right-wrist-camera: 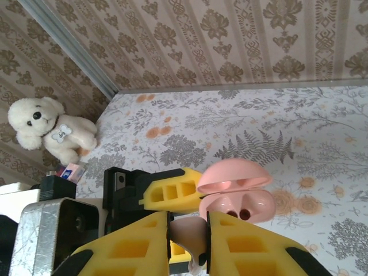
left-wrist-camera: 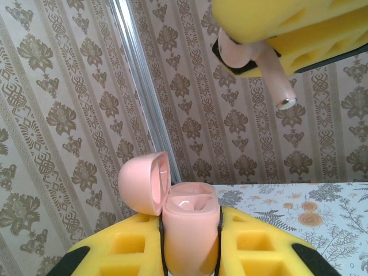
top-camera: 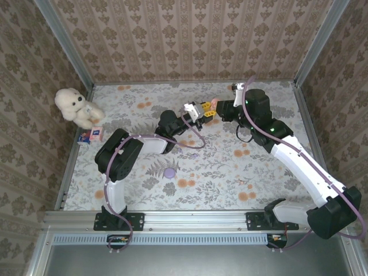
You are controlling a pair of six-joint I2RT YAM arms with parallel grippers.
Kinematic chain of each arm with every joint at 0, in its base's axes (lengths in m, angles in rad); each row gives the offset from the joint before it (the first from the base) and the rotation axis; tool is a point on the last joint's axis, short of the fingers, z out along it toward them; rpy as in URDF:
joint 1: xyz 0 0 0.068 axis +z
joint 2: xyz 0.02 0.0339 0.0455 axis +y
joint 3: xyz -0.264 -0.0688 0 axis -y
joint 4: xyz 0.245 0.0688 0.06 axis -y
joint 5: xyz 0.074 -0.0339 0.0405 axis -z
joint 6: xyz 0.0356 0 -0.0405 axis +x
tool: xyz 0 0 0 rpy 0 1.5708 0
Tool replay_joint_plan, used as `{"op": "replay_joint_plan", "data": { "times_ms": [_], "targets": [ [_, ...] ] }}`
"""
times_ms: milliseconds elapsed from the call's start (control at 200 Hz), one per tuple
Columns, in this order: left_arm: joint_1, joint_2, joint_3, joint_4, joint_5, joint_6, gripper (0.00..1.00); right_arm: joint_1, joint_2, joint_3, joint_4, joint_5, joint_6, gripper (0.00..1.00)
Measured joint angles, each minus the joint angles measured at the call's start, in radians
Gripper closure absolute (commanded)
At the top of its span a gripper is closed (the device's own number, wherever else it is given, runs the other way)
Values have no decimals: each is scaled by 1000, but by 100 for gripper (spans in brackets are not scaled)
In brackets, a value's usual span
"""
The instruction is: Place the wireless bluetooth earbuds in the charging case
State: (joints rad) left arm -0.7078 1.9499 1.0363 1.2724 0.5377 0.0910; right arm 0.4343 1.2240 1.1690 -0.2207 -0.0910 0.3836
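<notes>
My left gripper point(left-wrist-camera: 190, 224) is shut on the pink charging case point(left-wrist-camera: 190, 241), which stands upright with its lid point(left-wrist-camera: 144, 183) flipped open to the left. Above it, to the right, my right gripper point(left-wrist-camera: 253, 54) hangs shut on a pale pink earbud point(left-wrist-camera: 261, 60), stem pointing down and apart from the case. From the right wrist, the earbud point(right-wrist-camera: 192, 236) sits pinched between my yellow fingers point(right-wrist-camera: 132, 247), with the open case point(right-wrist-camera: 236, 198) just beyond. From above, both grippers point(top-camera: 199, 112) point(top-camera: 218, 108) meet over the middle of the far table. A tiny lilac bit point(top-camera: 194, 155) lies on the cloth.
A round lilac case point(top-camera: 169, 172) lies on the floral cloth nearer the arms. A white teddy bear point(top-camera: 75, 106) and a small box point(top-camera: 91, 135) sit at the far left corner. Patterned walls with metal posts point(left-wrist-camera: 144, 92) enclose the table.
</notes>
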Motion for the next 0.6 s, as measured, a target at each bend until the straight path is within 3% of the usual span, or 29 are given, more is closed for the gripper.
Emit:
{"op": "replay_joint_plan", "data": {
  "times_ms": [600],
  "targets": [
    [-6,0,0,0,-12,-10,100,45,34,-51,108,182,-15,80]
  ]
}}
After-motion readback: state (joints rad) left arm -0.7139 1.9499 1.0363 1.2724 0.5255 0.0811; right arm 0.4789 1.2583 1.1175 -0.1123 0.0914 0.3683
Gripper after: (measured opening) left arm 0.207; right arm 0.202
